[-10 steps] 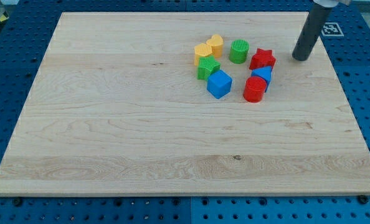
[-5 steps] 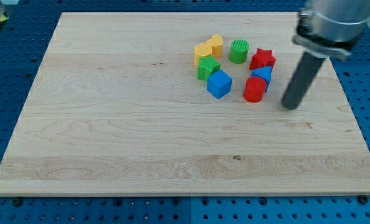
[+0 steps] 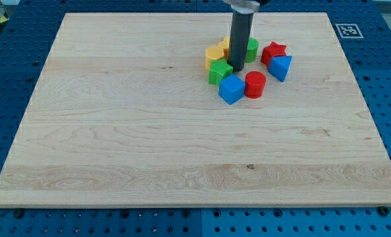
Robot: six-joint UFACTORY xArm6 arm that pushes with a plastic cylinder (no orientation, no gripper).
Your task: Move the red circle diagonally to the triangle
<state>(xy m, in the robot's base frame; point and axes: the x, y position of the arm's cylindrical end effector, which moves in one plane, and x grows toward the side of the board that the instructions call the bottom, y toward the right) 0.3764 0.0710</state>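
Note:
The red circle [image 3: 255, 84] lies on the wooden board [image 3: 149, 131], just right of the blue cube [image 3: 232, 89] and almost touching it. The blue triangle [image 3: 280, 67] lies up and to the right of the red circle, next to the red star [image 3: 273, 52]. My tip [image 3: 237, 69] stands in the middle of the cluster, just above the blue cube, up and left of the red circle, right of the green star [image 3: 219, 71]. The rod partly hides the green circle [image 3: 251, 48] and a yellow block [image 3: 226, 45].
A second yellow block [image 3: 214, 54] lies at the cluster's left, above the green star. A fiducial marker [image 3: 347, 30] sits at the board's upper right corner. Blue perforated table surrounds the board.
My tip swept from the right of the cluster into its middle. The red circle moved left toward the blue cube. The blue triangle shifted up and slightly right, the red star up and slightly left.

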